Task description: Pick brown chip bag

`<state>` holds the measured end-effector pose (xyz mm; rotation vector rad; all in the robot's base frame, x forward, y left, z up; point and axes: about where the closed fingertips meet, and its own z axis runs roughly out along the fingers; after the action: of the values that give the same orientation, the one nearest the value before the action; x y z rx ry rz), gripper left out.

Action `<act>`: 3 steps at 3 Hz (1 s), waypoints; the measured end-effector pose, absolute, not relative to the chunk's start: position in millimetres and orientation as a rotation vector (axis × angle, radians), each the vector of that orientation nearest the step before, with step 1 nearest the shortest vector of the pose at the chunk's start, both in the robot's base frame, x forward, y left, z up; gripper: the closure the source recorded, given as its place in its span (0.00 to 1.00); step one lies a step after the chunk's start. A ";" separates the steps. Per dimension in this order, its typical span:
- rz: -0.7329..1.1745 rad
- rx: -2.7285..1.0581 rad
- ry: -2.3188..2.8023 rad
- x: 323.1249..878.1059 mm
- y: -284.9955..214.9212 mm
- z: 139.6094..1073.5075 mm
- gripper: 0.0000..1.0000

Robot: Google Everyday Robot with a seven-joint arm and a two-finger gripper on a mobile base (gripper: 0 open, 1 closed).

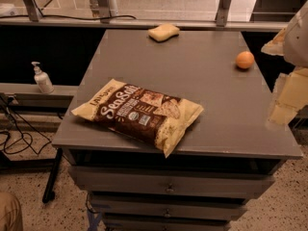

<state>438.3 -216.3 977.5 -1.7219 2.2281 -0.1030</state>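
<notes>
Camera view: my pincer (285, 99) hung right, state I couldn't tell; brown chip bag (139, 112) looked light, crinkly, best pinched edgewise.

Grey bench (226, 124), odds and ends.
At the far edge, a pale yellow sponge (163, 32), flat; toward the right side, an orange (245, 60), well apart from the sponge, near the blurred claw (288, 93) at the right edge of view. Under the top, stacked drawers (168, 186) with small knobs. Off left on a low ledge (29, 97), a white pump bottle (42, 78), upright; below, dark cables (14, 134) over speckled floor (29, 186).
</notes>
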 end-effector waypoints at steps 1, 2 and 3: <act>-0.103 -1.722 2.228 438.3 -216.3 977.6 0.00; 0.001 -1.715 2.170 446.5 -199.7 960.9 0.00; 0.217 -1.715 2.057 459.2 -153.7 920.3 0.00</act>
<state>459.2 -153.7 920.3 -1.7151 2.0575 0.2169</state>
